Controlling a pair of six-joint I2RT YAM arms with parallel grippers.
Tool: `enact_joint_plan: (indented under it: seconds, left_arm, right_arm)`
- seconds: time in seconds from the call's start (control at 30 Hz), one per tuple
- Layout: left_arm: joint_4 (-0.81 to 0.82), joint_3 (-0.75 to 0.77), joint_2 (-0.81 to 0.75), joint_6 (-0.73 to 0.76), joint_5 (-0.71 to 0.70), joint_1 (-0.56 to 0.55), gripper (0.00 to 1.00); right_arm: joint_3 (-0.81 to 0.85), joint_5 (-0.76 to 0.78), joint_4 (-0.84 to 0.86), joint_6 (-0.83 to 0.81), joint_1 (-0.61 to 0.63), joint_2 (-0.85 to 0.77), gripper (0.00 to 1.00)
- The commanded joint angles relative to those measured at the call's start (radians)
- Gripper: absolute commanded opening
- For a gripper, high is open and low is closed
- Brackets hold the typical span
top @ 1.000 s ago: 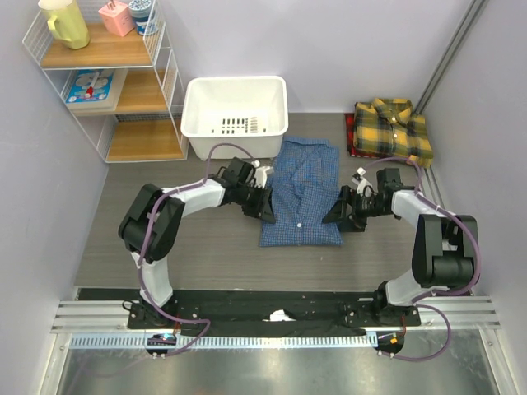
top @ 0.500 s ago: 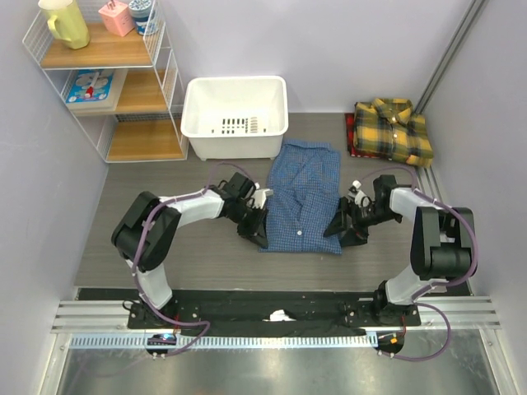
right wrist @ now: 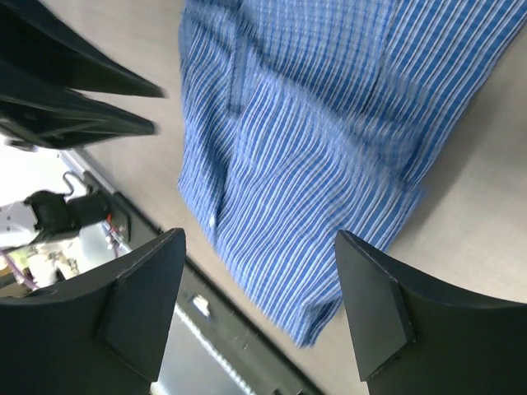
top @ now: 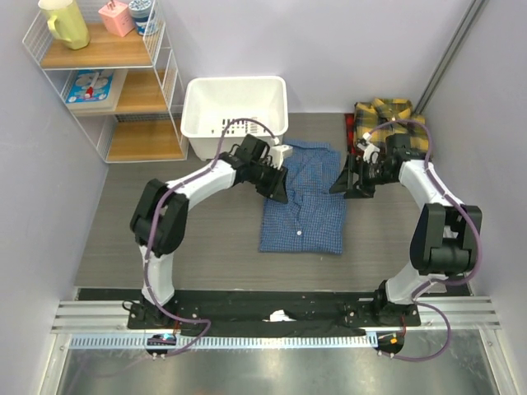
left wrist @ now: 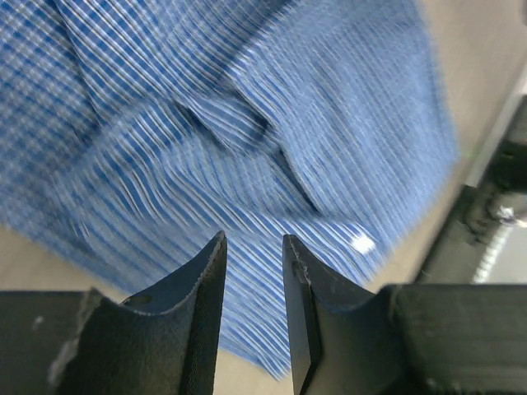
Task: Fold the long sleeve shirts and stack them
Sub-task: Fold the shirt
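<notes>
Table (top: 206,239): grey, both arms reach out over it.
White tub (top: 198,123): far centre.
Blue shirt (top: 305,210): lies flat mid-table, just in front of the tub's right corner, laid out as a narrow oblong.
Plaid shirt (top: 395,105): folded, far right corner, partly hidden by the right arm.
Left gripper (top: 278,185): over the blue shirt's left edge, fingers slightly apart, nothing between them.
Right gripper (top: 346,181): at the blue shirt's right edge, fingers wide apart, empty.

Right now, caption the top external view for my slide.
Left hand and right hand, both open, flank the blue checked shirt's middle; the yellow plaid shirt lies at far right.
</notes>
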Motion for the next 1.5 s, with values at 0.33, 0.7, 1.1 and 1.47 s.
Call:
enact_joint_plan:
  seconds: [0.33, 0.7, 1.1, 1.47]
  left_arm:
    - [-0.236, -0.284, 0.004, 0.117, -0.058, -0.167, 0.28]
    - [-0.131, -0.316, -0.294, 0.037, 0.077, 0.081, 0.40]
    - [0.025, -0.177, -0.044, -0.063, -0.041, 0.166, 0.36]
    - [-0.053, -0.089, 0.068, 0.058, 0.062, 0.316, 0.35]
  right_arm:
    - [-0.081, 0.019, 0.087, 0.051, -0.002, -0.083, 0.76]
    - [-0.124, -0.027, 0.217, 0.065, 0.073, -0.019, 0.62]
    - [-0.002, 0.019, 0.489, 0.143, 0.191, 0.243, 0.34]
    - [0.051, 0.061, 0.590, 0.201, 0.245, 0.377, 0.39]
